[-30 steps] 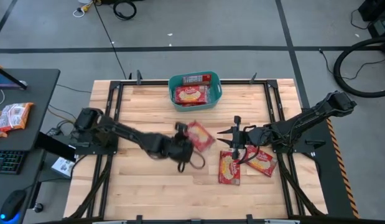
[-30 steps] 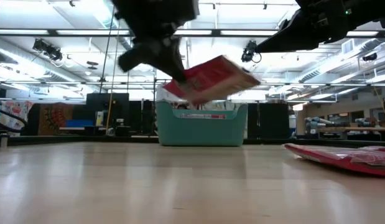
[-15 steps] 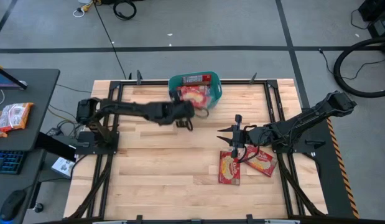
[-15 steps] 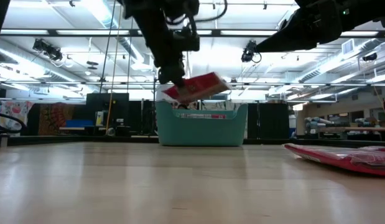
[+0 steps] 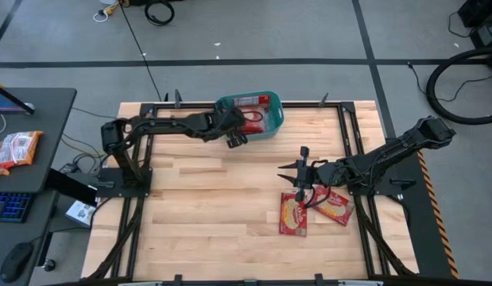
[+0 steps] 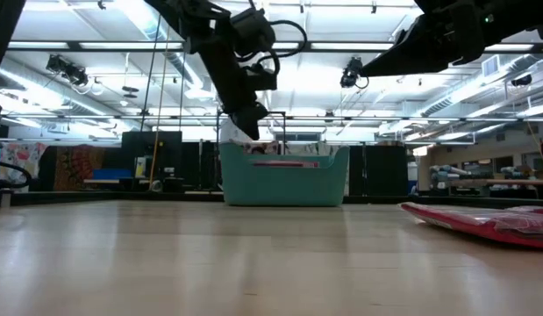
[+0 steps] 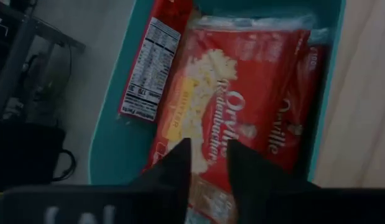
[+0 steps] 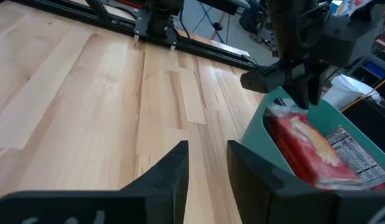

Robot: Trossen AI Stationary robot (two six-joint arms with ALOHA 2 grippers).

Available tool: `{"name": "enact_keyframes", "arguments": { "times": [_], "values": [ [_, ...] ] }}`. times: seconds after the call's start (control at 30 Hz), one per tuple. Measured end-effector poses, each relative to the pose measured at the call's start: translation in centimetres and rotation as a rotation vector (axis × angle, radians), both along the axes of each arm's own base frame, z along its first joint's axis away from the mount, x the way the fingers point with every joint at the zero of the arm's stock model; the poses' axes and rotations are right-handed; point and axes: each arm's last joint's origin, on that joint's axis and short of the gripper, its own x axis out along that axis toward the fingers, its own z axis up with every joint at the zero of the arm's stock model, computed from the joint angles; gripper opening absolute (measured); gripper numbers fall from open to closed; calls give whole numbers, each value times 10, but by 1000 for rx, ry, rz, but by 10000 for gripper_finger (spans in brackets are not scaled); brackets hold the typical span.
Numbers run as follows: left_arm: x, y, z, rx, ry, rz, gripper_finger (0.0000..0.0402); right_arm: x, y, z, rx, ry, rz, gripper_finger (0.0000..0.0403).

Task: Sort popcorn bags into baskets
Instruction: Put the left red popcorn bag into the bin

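Note:
The teal basket stands at the table's far edge, and it also shows in the low view. My left gripper reaches over its near-left part, opening over a red popcorn bag that is down inside it. A second bag stands on edge against the basket's wall, label side out. Two more bags lie flat on the table's right half. My right gripper hovers open just beyond them and touches nothing. My left gripper opens its two fingers over one end of the popcorn bag, letting it go, and the bag stretches away ahead of them. The fingers come slanting down from above the basket's near-left side. The bag lies tilted inside the basket.
Black metal rails frame the wooden table. Bare wood fills the near-left and middle. A grey desk to the left holds a keyboard and loose packets. The low view shows the room behind the basket.
My left gripper has carried the bag from above the table's middle toward the far edge, over the basket, then down. The bag was lifted clear and tilted. It now sits inside the basket, below the rim in the low view. My right arm has kept still.

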Motion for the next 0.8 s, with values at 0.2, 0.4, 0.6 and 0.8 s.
{"name": "enact_keyframes", "arguments": {
  "times": [0.2, 0.4, 0.6, 0.8],
  "values": [
    [6, -29, 14, -90, -78, -189, 160, 0, 0, -1, 1, 9, 0, 114],
    [15, -78, 15, -274, -111, -463, 164, -2, 3, -7, 161, 57, 67, 114],
    [12, -122, 9, -331, -34, -537, 164, 0, 14, -15, 251, 230, 37, 114],
    [3, -152, 4, -354, 67, -564, 164, 14, 24, -18, 272, 466, 28, 114]
  ]
}}
